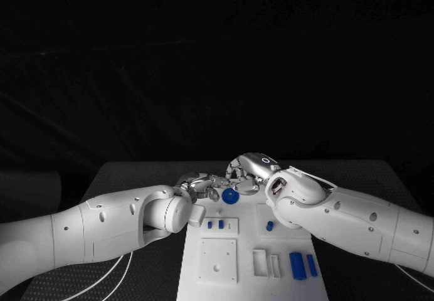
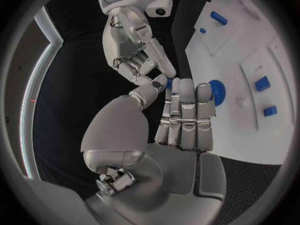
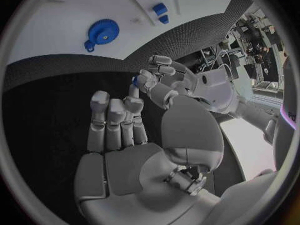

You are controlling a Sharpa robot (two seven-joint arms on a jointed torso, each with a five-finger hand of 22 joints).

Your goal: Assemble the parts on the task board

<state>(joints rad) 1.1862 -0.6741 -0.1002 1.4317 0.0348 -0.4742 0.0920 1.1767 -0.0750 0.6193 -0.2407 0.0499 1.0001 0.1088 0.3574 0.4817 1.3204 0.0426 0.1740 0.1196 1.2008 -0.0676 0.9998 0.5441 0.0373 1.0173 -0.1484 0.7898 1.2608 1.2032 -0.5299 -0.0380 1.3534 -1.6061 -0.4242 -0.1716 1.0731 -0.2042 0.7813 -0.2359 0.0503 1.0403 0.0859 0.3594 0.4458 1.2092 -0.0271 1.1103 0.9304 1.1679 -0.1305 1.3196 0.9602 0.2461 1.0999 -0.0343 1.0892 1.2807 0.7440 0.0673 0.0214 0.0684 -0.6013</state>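
Beyond the far end of the white task board (image 1: 244,263), my left hand (image 1: 201,184) and my right hand (image 1: 246,172) meet fingertip to fingertip. Between them is a small blue part (image 3: 134,79), also seen as a blue speck (image 2: 168,82) in the left wrist view. My left hand (image 2: 178,117) pinches it between thumb and a finger. My right hand (image 3: 125,120) has its thumb and a fingertip on it too, the other fingers bent. A blue gear (image 1: 231,195) lies on the board just below the hands.
Small blue pieces (image 1: 215,224) stand in a raised block on the board, another blue piece (image 1: 269,226) sits to its right, and two longer blue parts (image 1: 303,263) lie near the board's right edge. Both forearms flank the board over the dark table mat (image 1: 370,175).
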